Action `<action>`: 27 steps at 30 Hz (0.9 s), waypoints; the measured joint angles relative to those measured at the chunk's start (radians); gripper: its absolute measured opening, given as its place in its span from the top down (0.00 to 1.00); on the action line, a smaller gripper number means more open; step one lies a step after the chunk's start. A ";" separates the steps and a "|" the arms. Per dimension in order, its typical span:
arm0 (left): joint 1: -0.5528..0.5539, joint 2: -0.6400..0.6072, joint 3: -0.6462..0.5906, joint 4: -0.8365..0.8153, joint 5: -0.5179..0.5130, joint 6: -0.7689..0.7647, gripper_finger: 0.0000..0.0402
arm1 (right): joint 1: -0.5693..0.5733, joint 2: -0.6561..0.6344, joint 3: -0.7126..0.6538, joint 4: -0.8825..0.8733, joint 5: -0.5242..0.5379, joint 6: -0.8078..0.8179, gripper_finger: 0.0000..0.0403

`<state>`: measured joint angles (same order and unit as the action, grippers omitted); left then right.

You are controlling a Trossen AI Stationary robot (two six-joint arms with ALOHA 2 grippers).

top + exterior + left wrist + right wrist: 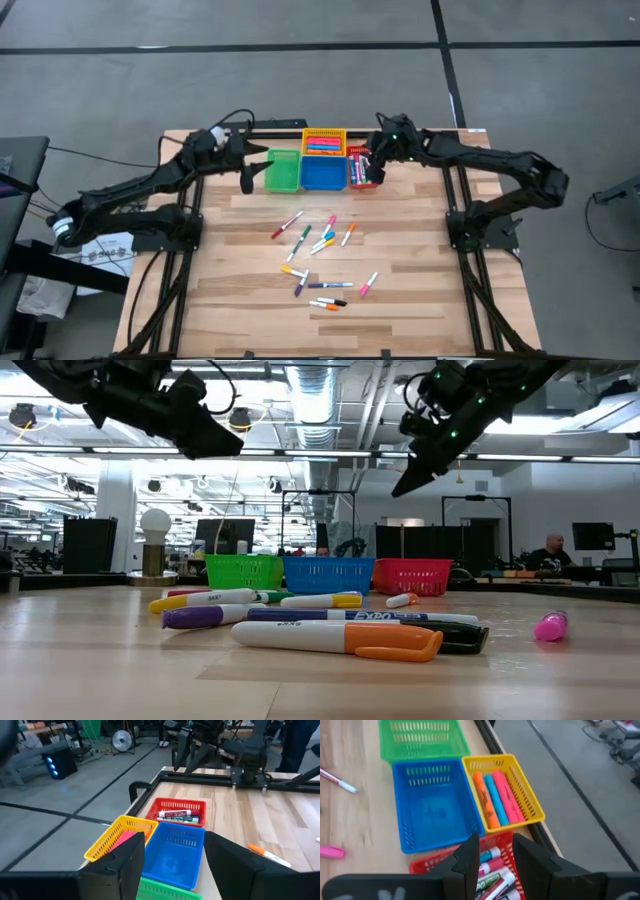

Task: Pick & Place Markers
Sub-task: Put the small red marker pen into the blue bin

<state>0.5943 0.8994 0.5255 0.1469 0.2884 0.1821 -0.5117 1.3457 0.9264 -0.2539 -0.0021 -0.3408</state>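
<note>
The right hand hangs over the red basket, partly closed; it holds nothing. The left hand, opened wide and empty, hangs beside the green basket. The markers lie scattered on the table, well below both hands, pointing every way. The pile is about as near to either hand.

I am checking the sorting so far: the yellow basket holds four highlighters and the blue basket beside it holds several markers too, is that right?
Not quite. The yellow basket does hold four highlighters, but the blue basket beside it is empty, as the right wrist view shows. The other markers already sorted lie in the red basket.
</note>
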 joint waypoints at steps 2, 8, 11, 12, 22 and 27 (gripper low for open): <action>0.014 0.005 0.000 0.001 0.019 -0.011 0.49 | -0.002 0.011 0.000 -0.011 -0.006 0.000 0.73; 0.018 0.005 0.000 0.000 0.029 -0.029 0.49 | 0.022 0.017 0.000 -0.040 -0.102 0.053 0.73; 0.013 0.005 0.000 -0.009 0.077 -0.033 0.49 | 0.063 0.010 0.000 -0.076 -0.135 0.078 0.73; 0.007 0.005 0.000 -0.011 0.088 -0.034 0.49 | 0.080 0.010 0.000 -0.091 -0.133 0.082 0.73; -0.134 0.020 0.000 -0.004 0.093 -0.058 0.49 | 0.239 0.008 0.000 -0.154 -0.129 0.170 0.73; -0.241 0.020 -0.007 0.002 0.086 -0.133 0.49 | 0.324 0.006 -0.026 -0.108 -0.129 0.240 0.73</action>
<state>0.3534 0.9192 0.5180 0.1488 0.3747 0.0496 -0.1881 1.3521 0.9007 -0.3622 -0.1314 -0.1013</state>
